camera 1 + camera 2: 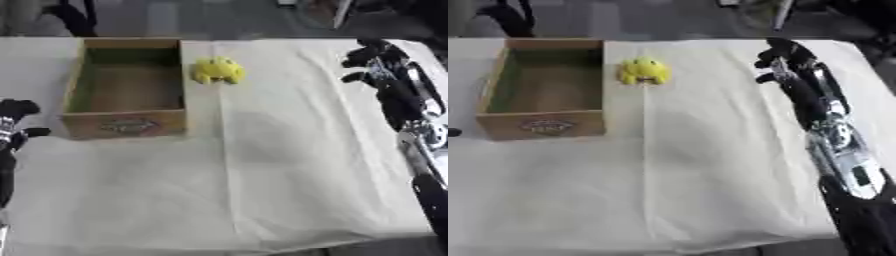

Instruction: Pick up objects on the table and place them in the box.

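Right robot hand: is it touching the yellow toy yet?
Apart. The right eye view shows bare cloth between the right robot hand and the yellow toy.

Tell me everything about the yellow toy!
The toy is small, bright yellow and lumpy, and looks soft. Little rounded bumps stick out along its bottom like stubby legs. It sits on the pale cloth right beside the far right corner of the box, outside it. No hand touches it. What kind of figure it is cannot be made out.
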Controlling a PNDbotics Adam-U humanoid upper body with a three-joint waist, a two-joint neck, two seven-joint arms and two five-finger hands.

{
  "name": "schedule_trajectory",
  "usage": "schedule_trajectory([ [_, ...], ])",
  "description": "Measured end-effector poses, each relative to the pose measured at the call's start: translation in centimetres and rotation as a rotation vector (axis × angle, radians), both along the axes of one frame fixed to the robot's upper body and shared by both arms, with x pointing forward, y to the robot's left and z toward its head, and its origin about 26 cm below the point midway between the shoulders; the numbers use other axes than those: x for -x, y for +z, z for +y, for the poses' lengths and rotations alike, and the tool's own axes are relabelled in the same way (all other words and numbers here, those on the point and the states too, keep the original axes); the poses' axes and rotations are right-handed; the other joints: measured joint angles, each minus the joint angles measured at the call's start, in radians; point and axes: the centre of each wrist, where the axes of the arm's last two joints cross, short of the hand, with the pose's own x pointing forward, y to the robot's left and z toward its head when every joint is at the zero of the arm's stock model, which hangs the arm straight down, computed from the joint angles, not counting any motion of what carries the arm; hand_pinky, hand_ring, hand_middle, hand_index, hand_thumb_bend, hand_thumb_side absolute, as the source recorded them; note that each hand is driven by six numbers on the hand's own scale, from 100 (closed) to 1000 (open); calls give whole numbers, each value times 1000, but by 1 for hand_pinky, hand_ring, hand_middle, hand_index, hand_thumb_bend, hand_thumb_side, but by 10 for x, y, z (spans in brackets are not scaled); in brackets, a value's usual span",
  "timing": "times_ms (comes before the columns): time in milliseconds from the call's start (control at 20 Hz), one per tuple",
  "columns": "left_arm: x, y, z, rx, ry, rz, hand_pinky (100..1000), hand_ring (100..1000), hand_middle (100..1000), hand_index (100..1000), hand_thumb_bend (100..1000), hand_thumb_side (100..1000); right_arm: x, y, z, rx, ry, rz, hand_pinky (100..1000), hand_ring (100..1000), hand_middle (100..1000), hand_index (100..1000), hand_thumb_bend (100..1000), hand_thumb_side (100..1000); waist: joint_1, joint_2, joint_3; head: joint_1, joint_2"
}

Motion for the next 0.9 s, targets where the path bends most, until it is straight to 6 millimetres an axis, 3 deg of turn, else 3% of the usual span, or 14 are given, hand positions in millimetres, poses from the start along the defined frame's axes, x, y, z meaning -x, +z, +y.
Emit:
schedule_trajectory([
  [500, 0, 0, 0, 0, 0, 0, 626, 871, 619, 691, 212, 616, -1, 9, -3, 26, 11, -21, 588, 706, 653, 831, 100, 454, -4, -2, 9, -1, 0],
  [900, 0, 0, 0, -1, -8, -1, 626, 871, 620, 691, 214, 613, -13, 41, -14, 124, 43, -86, 597, 724, 687, 839, 100, 348, -8, -6, 38, -11, 0],
])
